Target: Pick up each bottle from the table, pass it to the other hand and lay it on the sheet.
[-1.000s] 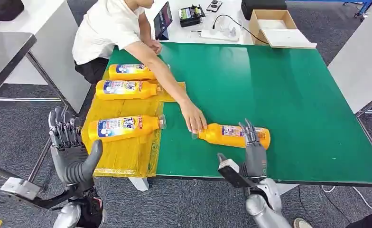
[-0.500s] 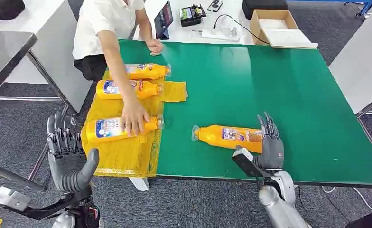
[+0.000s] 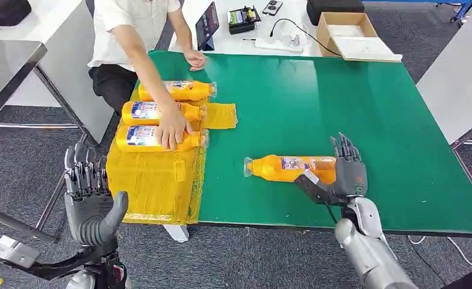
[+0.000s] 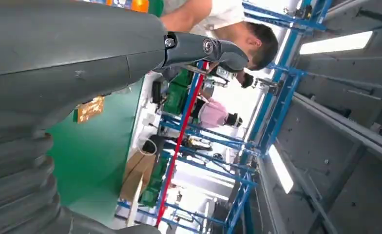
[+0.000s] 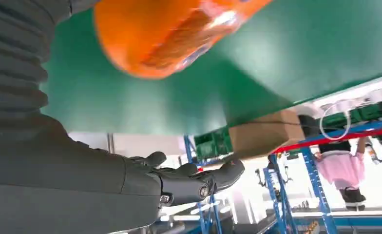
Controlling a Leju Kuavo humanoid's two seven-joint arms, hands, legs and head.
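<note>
An orange bottle (image 3: 288,168) lies on its side on the green table (image 3: 342,102), cap pointing left. My right hand (image 3: 345,174) is at the bottle's base end, fingers spread upright and thumb out, holding nothing; the right wrist view has the bottle's base (image 5: 164,34) close by. My left hand (image 3: 89,198) hangs open off the table's left front, fingers up. Three more orange bottles (image 3: 179,90) (image 3: 155,112) (image 3: 143,137) lie side by side on the yellow sheet (image 3: 155,180). A person's hand (image 3: 173,129) rests on the nearest of them.
The person (image 3: 131,30) sits at the table's far left corner, other hand (image 3: 194,58) on the table edge. A cardboard box (image 3: 348,33), power strip (image 3: 279,42) and tablet (image 3: 206,25) sit on the white table behind. A grey table (image 3: 456,78) stands right.
The person has slid the nearest sheet bottle up against the other two. My right hand has moved right and dipped slightly at the bottle's base. The left hand has barely shifted.
</note>
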